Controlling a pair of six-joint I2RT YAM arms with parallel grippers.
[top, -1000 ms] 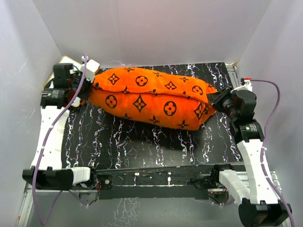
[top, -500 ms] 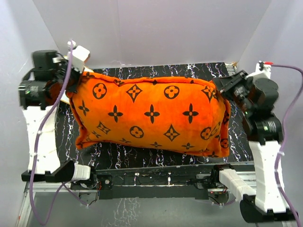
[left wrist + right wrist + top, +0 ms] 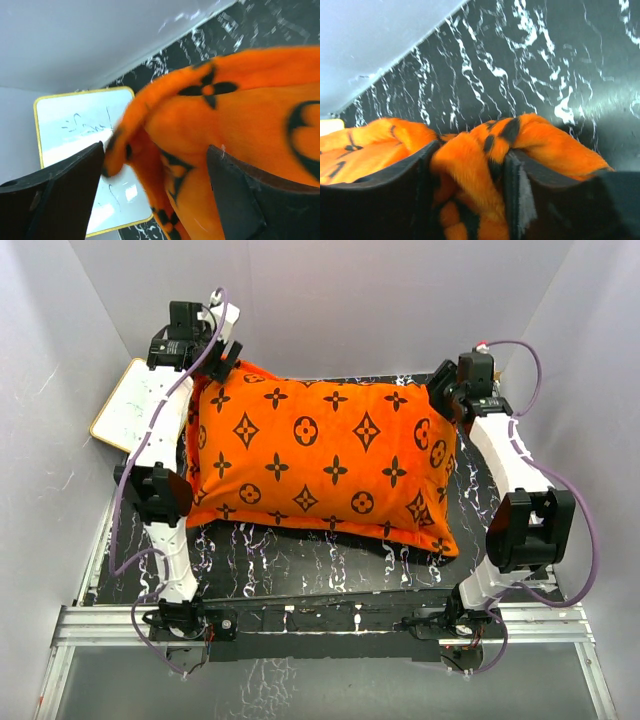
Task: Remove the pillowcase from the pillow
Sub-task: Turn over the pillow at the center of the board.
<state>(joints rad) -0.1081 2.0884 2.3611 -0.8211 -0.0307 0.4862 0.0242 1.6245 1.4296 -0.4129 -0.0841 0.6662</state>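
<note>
The orange pillowcase [image 3: 320, 455] with black flower motifs is spread out over the black marbled table [image 3: 330, 555], its far corners still in the air; the pillow is hidden inside it. My left gripper [image 3: 215, 365] hovers at its far left corner. In the left wrist view the left gripper [image 3: 155, 150] is open wide, and the corner of the pillowcase [image 3: 240, 115] hangs loose between the fingers [image 3: 65, 190]. My right gripper [image 3: 445, 400] is at the far right corner. The right wrist view shows it [image 3: 472, 155] open, jaws parted, a puffed fold of pillowcase [image 3: 555, 150] still lying between them.
A flat white board with a tan frame [image 3: 130, 405] lies at the far left, just beyond the pillowcase corner, and shows again behind the left fingers as the board [image 3: 75, 125]. White walls enclose the table on three sides. Both arms stretch along the pillowcase's sides.
Both grippers have opened from their grip on the pillowcase corners. The covered pillow, held up half a second ago, is dropping toward the table, and both arms have reached farther back.
</note>
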